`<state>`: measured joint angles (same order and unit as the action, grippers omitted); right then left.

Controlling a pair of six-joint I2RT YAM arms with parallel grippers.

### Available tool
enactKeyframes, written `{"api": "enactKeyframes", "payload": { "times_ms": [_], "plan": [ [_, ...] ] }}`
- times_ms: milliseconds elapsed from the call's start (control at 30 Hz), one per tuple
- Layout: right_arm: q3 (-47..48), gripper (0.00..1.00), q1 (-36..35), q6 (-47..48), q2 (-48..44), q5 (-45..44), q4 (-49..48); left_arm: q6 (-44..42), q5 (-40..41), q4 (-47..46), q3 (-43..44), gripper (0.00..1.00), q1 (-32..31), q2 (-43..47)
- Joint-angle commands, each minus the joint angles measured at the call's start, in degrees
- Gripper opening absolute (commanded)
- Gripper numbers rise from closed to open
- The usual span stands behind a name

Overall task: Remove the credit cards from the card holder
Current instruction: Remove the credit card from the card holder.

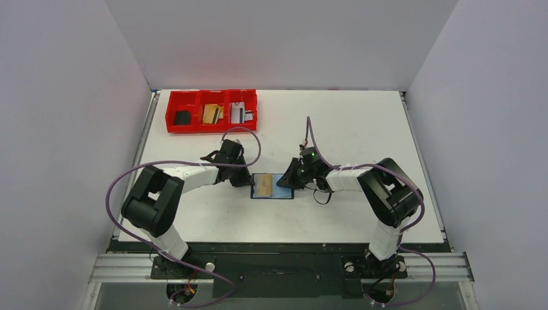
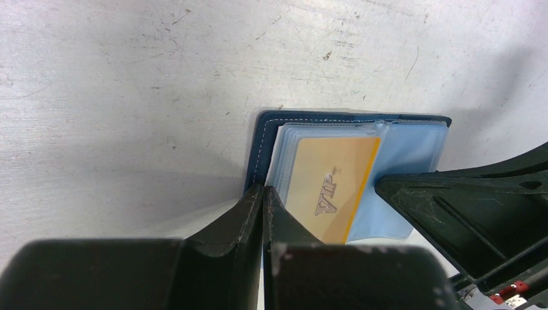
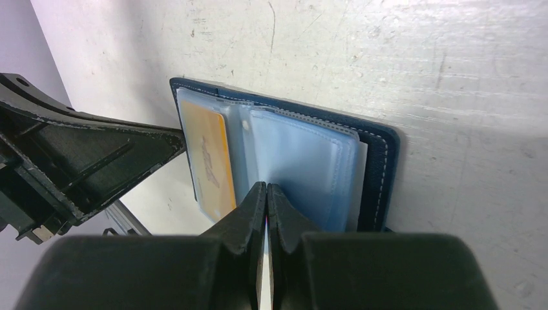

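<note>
The navy card holder (image 1: 276, 194) lies open on the table between my two grippers. Its navy cover (image 2: 323, 117) frames blue-grey clear sleeves, and a tan-gold credit card marked VIP (image 2: 329, 184) sits in the left sleeves. The same card shows in the right wrist view (image 3: 210, 155) inside the cover (image 3: 378, 174). My left gripper (image 2: 263, 188) is shut, its tips at the holder's left edge. My right gripper (image 3: 267, 187) is shut, its tips pressing on the middle sleeves. The strap tab is hidden.
A red three-compartment tray (image 1: 169, 111) stands at the back left. It holds a black card (image 1: 183, 117), a tan-gold card (image 1: 211, 113) and a silvery-grey card (image 1: 241, 113). White walls close in the table on three sides.
</note>
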<state>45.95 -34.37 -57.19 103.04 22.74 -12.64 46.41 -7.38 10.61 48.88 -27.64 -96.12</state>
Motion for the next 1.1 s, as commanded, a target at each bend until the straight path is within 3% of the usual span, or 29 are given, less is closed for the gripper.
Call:
{"api": "enactKeyframes", "payload": {
  "times_ms": [0,200,333,467,1067],
  "plan": [
    [-0.2,0.00,1.1,2.8,-2.1,-3.5,3.0,-1.6,4.0,7.1,-2.7,0.00,0.3,-2.8],
    [-0.8,0.00,1.2,1.2,-1.9,0.2,-1.2,-1.8,4.0,7.2,-2.4,0.00,0.3,-2.9],
    [-0.9,0.14,0.9,-1.9,-0.4,4.2,-7.2,-1.9,3.9,7.1,-2.2,0.00,0.3,-3.1],
    [0.9,0.17,-0.7,-2.4,0.9,4.7,-7.7,-2.0,3.8,7.1,-2.0,0.00,0.3,-3.3],
    [2.6,0.14,-3.0,-2.1,2.9,2.5,-5.1,-2.0,3.5,6.8,-1.9,0.00,0.3,-3.5]
  ]
}}
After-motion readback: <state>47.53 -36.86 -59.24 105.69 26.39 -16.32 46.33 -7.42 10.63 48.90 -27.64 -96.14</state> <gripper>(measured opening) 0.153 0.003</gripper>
